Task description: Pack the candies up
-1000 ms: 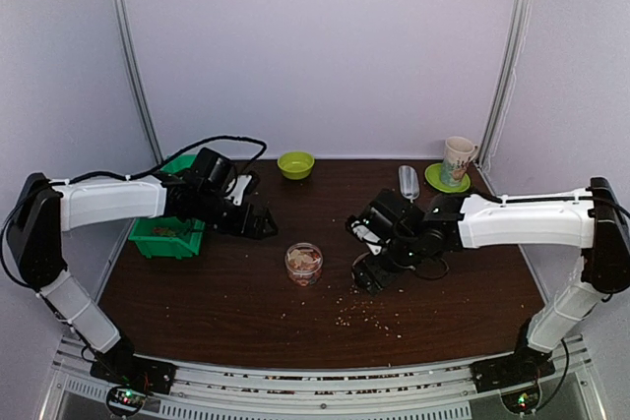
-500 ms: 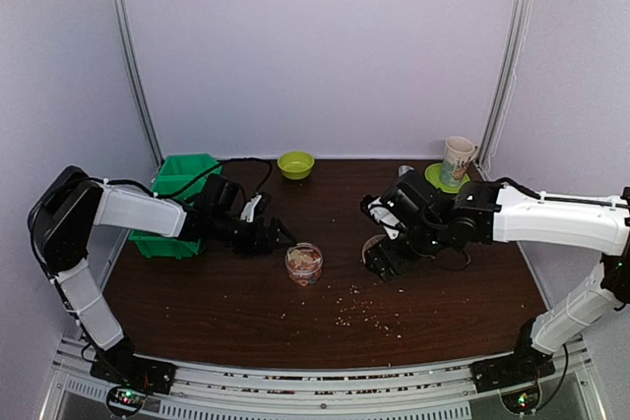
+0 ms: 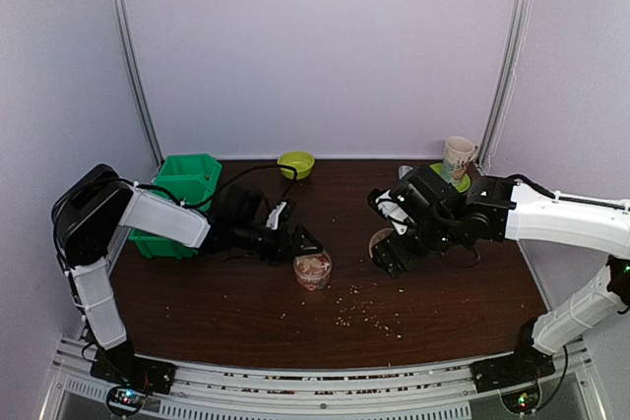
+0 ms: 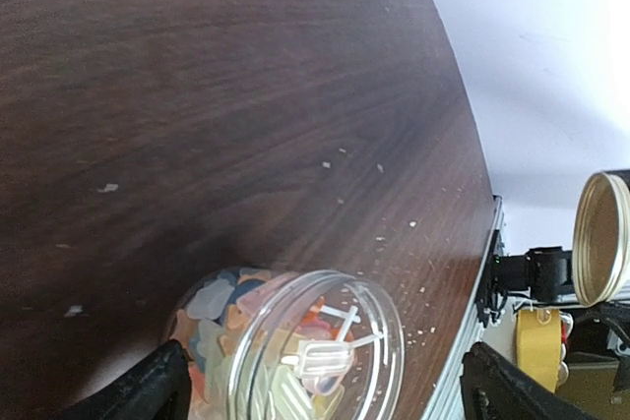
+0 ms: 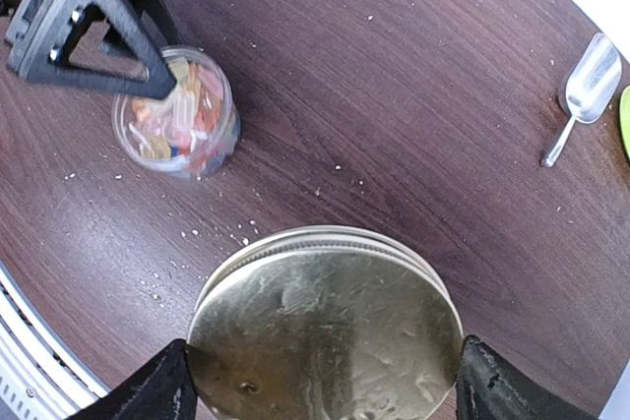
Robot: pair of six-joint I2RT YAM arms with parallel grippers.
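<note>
The candies are a mixed-colour heap inside a small clear jar standing open on the dark table. They show in the right wrist view too. My left gripper is open, its fingers spread wide on either side of the jar, the left one close against the jar wall. My right gripper is shut on a round gold lid and holds it above the table, to the right of the jar. The lid also shows in the top view and the left wrist view.
A green bin stands at the back left and a green bowl at the back middle. A mug on a green saucer stands at the back right, with a metal scoop near it. Pale crumbs lie in front of the jar.
My left arm has swung right from the green bin to the jar, and the jar has shifted a little right. My right gripper has moved slightly back and right with the lid.
</note>
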